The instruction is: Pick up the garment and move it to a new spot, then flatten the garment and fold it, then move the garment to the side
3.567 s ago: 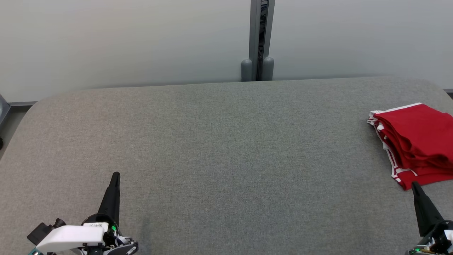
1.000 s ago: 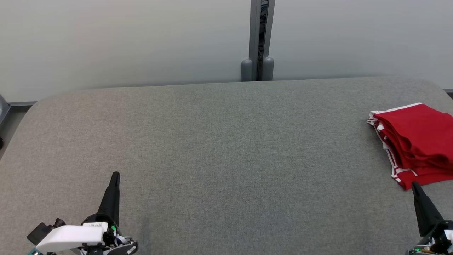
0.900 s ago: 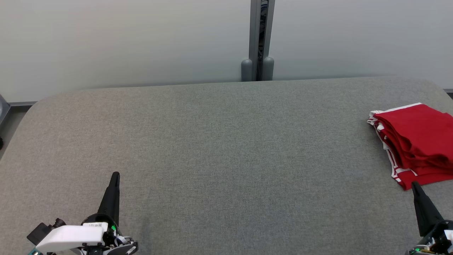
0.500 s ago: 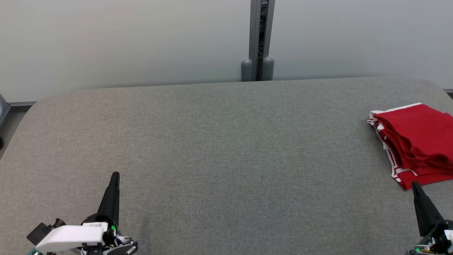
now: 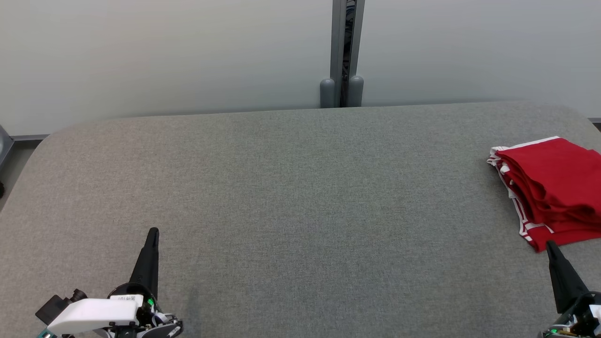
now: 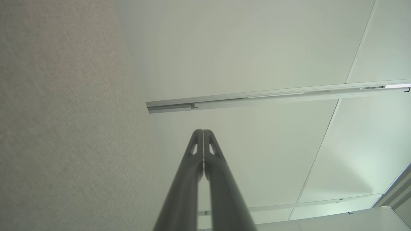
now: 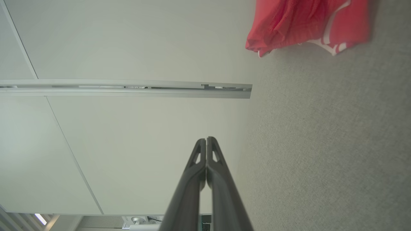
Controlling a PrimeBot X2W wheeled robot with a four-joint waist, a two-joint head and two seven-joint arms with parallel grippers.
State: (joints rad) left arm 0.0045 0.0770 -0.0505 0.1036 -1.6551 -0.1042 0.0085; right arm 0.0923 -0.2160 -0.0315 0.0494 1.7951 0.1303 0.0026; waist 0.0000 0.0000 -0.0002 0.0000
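- Frankly, nothing has changed over the last few seconds: the garment (image 5: 551,188), both arms and the head view sit exactly as they did.
- You'll find the red garment, trimmed in white, lying folded in a stack at the far right of the grey tabletop (image 5: 300,211), partly cut off by the edge of the head view.
- I judge from this that the task is done or nearly so: the garment is folded and set aside, and no step looks to be under way.
- Your left arm (image 5: 94,312) rests low at the near left, its jaws clenched on nothing and pointing away over bare tabletop.
- Your right arm (image 5: 577,314) rests at the near right, its jaws pressed together and empty. The right wrist view shows open tabletop between them and the garment (image 7: 298,22).
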